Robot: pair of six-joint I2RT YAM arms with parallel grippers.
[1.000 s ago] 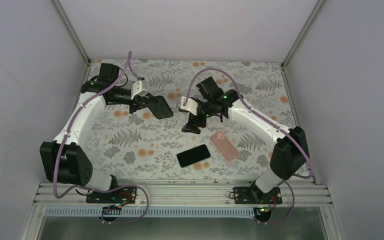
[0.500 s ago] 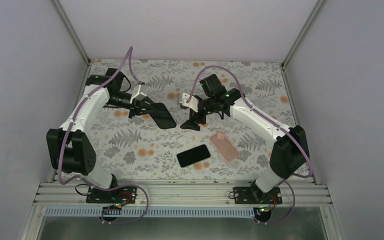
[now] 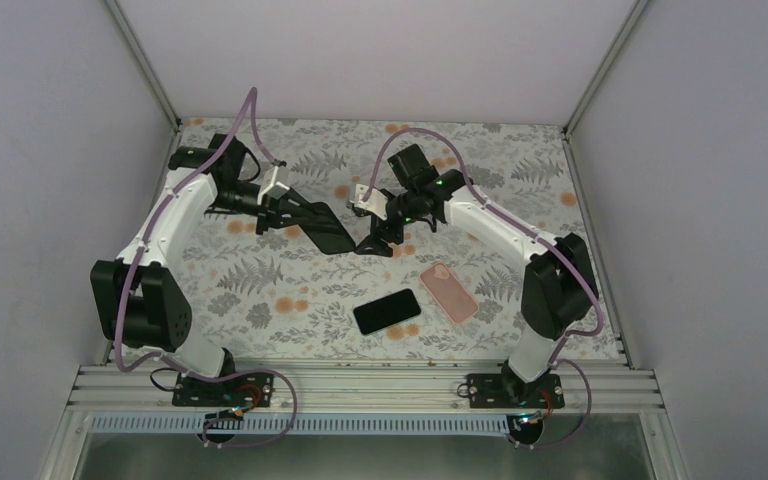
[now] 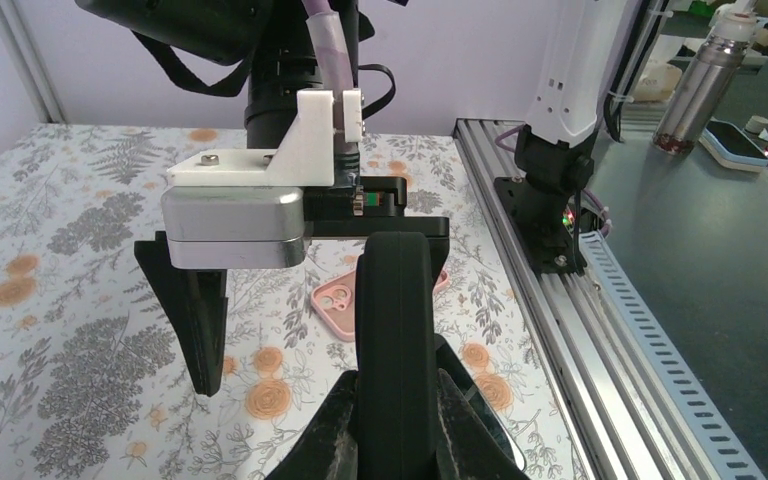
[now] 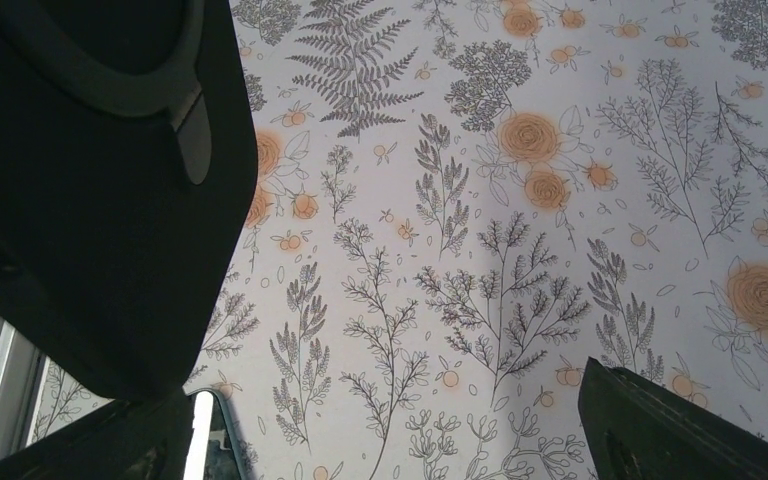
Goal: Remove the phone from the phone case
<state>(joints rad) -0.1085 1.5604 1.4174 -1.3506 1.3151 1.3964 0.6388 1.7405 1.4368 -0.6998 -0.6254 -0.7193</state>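
My left gripper [image 3: 298, 214] is shut on a black phone case [image 3: 324, 229] and holds it above the table. In the left wrist view the case [image 4: 392, 320] stands edge-on between my fingers [image 4: 332, 430]. I cannot tell whether a phone is inside it. My right gripper [image 3: 378, 243] is open, just right of the case, with the jaws wide apart. In the right wrist view the case [image 5: 80, 180] fills the top left, beside the right gripper [image 5: 380, 440]. A bare black phone [image 3: 387, 311] lies flat on the table nearer the front.
A pink phone case [image 3: 449, 291] lies right of the black phone, and also shows in the left wrist view [image 4: 345, 305]. The flowered table cover [image 3: 260, 290] runs to grey walls at the back and sides. An aluminium rail [image 3: 360, 385] borders the front.
My left arm has brought the black case down and right toward the middle. My right gripper has moved left, closing the gap to the case. The phone and pink case have not moved.
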